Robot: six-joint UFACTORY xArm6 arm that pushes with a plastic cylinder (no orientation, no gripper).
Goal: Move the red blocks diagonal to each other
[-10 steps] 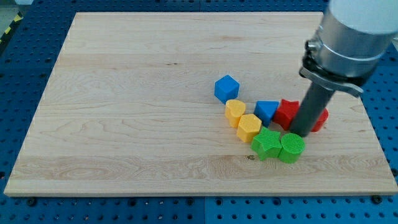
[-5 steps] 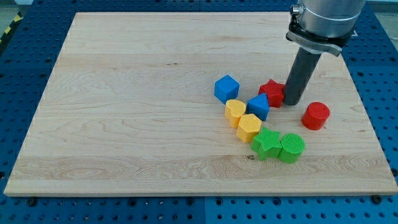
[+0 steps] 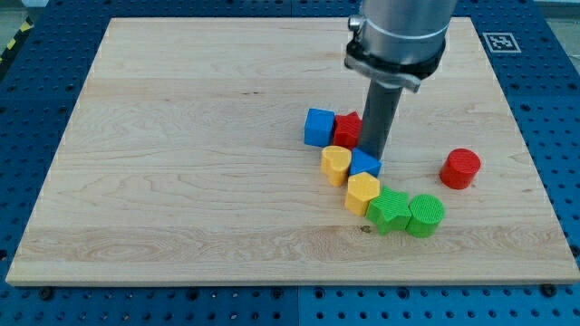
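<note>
My tip [image 3: 372, 156] rests on the board right against the right side of the red star block [image 3: 347, 129], which is partly hidden by the rod and touches the blue cube [image 3: 319, 127] on its left. The red cylinder [image 3: 460, 168] stands alone at the view's right, lower than the star. The blue triangular block [image 3: 364, 164] lies just below my tip.
A yellow heart-shaped block [image 3: 335, 164], a yellow hexagonal block [image 3: 362, 192], a green star block [image 3: 391, 210] and a green cylinder [image 3: 425, 215] form a chain running down to the right. The wooden board [image 3: 181, 163] lies on a blue pegboard.
My tip has moved left across the board, pushing the red star away from the red cylinder and against the blue cube. The blue triangular block and blue cube shifted left too.
</note>
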